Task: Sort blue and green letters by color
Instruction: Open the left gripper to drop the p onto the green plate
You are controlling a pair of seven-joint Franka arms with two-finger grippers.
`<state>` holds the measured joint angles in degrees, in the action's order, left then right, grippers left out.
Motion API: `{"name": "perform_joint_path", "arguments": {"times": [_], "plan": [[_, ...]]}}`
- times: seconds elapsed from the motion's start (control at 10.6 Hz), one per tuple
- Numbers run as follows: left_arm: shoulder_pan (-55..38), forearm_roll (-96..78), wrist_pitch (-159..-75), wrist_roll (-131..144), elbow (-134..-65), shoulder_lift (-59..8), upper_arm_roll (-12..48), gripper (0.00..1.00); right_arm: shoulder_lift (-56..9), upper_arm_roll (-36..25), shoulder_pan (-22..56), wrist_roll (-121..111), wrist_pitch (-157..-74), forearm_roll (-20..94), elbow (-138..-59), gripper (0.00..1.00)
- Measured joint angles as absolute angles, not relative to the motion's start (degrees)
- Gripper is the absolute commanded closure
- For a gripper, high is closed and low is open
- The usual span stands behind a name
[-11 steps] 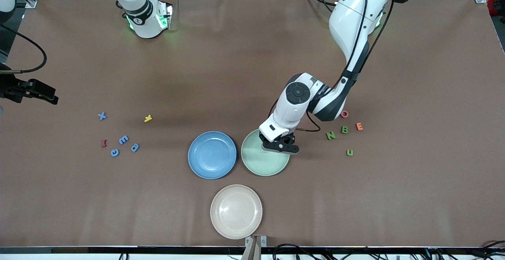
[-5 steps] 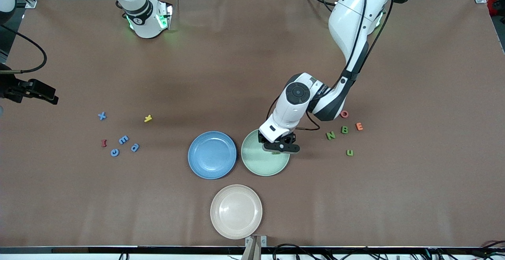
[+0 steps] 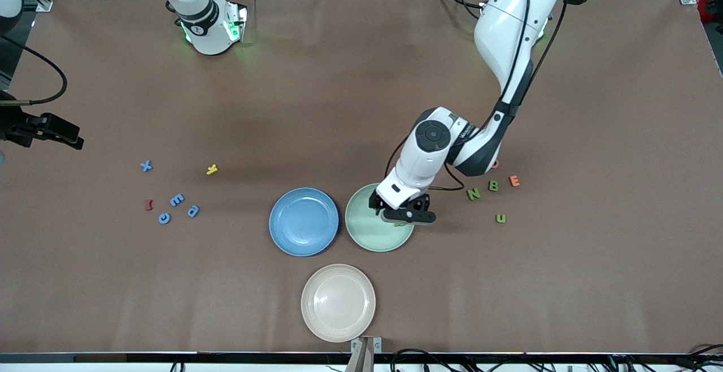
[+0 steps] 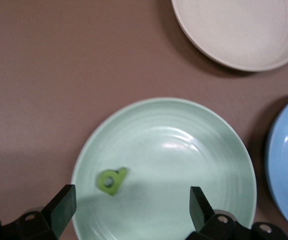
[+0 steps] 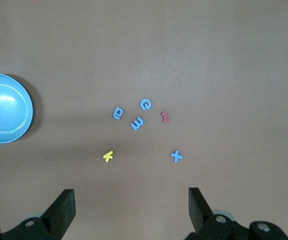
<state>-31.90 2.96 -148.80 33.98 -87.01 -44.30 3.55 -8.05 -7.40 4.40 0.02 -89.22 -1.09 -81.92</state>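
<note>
While looking at the middle of the table [image 3: 361,78], finding three plates lying there. Seeing the green plate [image 3: 361,236] and the blue plate [image 3: 304,222] lying side by side with rims almost touching, the green one toward the left arm's end. Seeing the beige plate [image 3: 338,302] lying nearer to the front camera than both.

Finding the green p [image 4: 111,180] lying flat in the green plate, close to the rim on the side toward the left arm's end. Seeing the left gripper [image 3: 402,218] hanging just over that part of the plate, holding its jaws wide apart and touching nothing; the p is showing between the two fingers [image 4: 63,205] in the left wrist view.

Finding the green N [image 3: 473,193], green B [image 3: 493,186] and green u [image 3: 500,218] lying on the table toward the left arm's end, near the green plate, beside the orange E [image 3: 514,180]. Seeing the pink letter [image 3: 495,164] peeking from under the left arm.

Finding the blue X [image 3: 146,165], blue E [image 3: 177,199], blue C [image 3: 164,218] and blue a [image 3: 193,210] lying toward the right arm's end, well apart from the blue plate, with the dark red letter [image 3: 148,205] and the yellow letter [image 3: 212,169] among them.

Seeing the right gripper [image 5: 131,210] waiting over the right arm's end of the table, also holding its jaws apart.
</note>
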Motion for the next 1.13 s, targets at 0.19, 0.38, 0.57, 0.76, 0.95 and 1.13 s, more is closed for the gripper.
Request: {"name": "perform_joint_path", "arguments": {"times": [0.19, 0.38, 0.57, 0.76, 0.95, 1.13], "plan": [[-28.97, 2.96, -148.12, 33.98, -86.76, -43.19, 3.37, 0.0, -8.05, -7.41, 4.4, 0.02, -89.22, -1.09, -81.93, 0.0], [-25.4, 2.96, -147.74, 33.98, -86.39, -40.7, 3.25, 0.0, -8.05, -7.41, 4.4, 0.02, -89.22, -1.09, -81.94, 0.0], [-22.59, 2.96, -146.23, 33.97, -86.43, -38.28, 3.24, 0.0, -8.06, -7.41, 4.4, 0.02, -89.22, -1.09, -81.96, 0.0], [-22.2, 2.96, -142.91, 33.98, -87.02, -37.93, 1.61, 0.0, -8.06, -7.41, 4.4, 0.02, -89.22, -1.09, -81.96, 0.0], [-20.82, 2.96, -141.04, 33.97, -87.93, -38.04, 0.81, 0.0, -8.06, -7.41, 4.4, 0.02, -89.22, -1.09, -81.96, 0.0], [-19.04, 2.99, -136.47, 31.55, -88.17, -38.02, 0.73, 0.0, -8.06, -7.4, 4.4, 0.02, -89.22, -1.09, -81.97, 0.0]]}}
